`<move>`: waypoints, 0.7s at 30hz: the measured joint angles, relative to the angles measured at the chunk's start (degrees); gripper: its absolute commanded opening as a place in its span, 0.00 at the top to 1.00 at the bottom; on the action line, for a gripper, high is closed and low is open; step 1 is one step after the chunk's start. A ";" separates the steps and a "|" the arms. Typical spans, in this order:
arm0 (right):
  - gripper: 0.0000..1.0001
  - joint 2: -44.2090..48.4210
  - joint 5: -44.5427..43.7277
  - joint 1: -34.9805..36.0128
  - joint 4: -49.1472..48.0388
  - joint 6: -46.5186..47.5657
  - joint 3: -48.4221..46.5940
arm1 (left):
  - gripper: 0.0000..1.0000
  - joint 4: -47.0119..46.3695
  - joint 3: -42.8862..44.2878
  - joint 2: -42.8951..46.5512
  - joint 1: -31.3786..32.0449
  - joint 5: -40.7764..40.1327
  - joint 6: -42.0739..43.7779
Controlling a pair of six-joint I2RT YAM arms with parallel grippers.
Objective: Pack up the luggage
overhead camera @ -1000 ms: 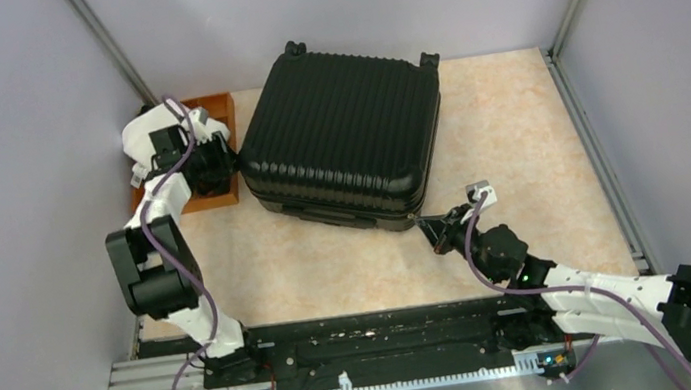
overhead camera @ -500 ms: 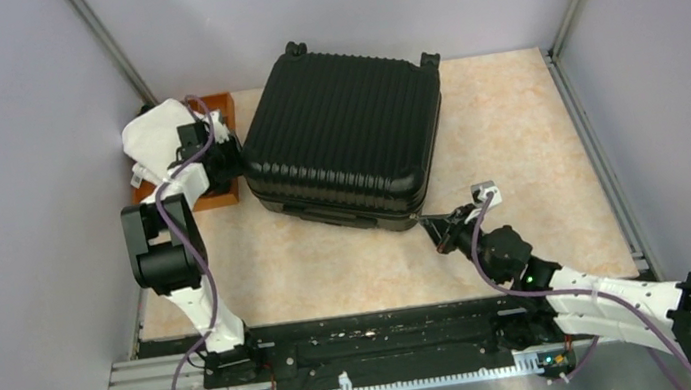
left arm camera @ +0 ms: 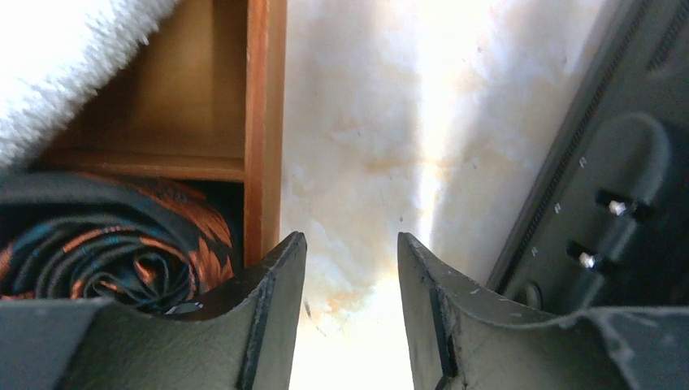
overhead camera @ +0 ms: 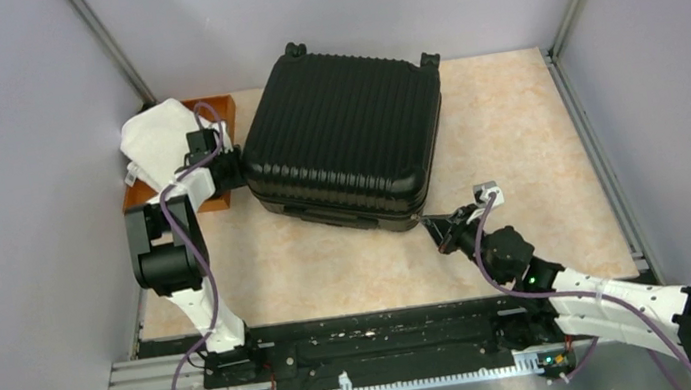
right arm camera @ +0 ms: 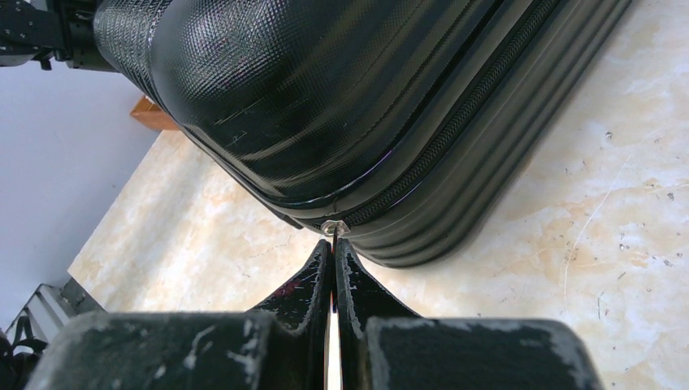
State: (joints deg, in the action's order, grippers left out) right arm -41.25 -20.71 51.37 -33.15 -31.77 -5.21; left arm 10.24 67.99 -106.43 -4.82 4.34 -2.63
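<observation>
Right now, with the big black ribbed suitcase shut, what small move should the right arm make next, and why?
Probably drag the right end effector along the zipper track. It is shut on the silver zipper pull at the near corner of the black ribbed hard-shell suitcase, whose lid is closed, while the white towel and rolled patterned tie lie on the brown wooden tray, unpacked.

Note that the luggage [overhead camera: 343, 130] shell is hard black plastic, finely textured with a soft gloss, and its zipper pull [right arm camera: 334, 228] is bright metal. You find the tray [left arm camera: 264, 122] in smooth matt wood and the towel [left arm camera: 73, 57] in fluffy white cloth.
</observation>
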 measured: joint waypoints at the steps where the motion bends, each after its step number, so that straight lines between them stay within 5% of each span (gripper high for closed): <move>1: 1.00 0.07 -0.02 0.00 0.11 0.00 0.00 | 0.46 0.07 -0.42 0.42 0.00 0.42 0.20; 21: 1.00 -3.02 -0.20 0.22 -0.61 3.30 0.39 | 0.50 -1.27 -6.56 5.07 0.07 19.26 2.60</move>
State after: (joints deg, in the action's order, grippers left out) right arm -44.27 -20.91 51.59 -33.76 -28.47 -4.82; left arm 8.97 61.43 -101.36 -4.75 23.59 -0.03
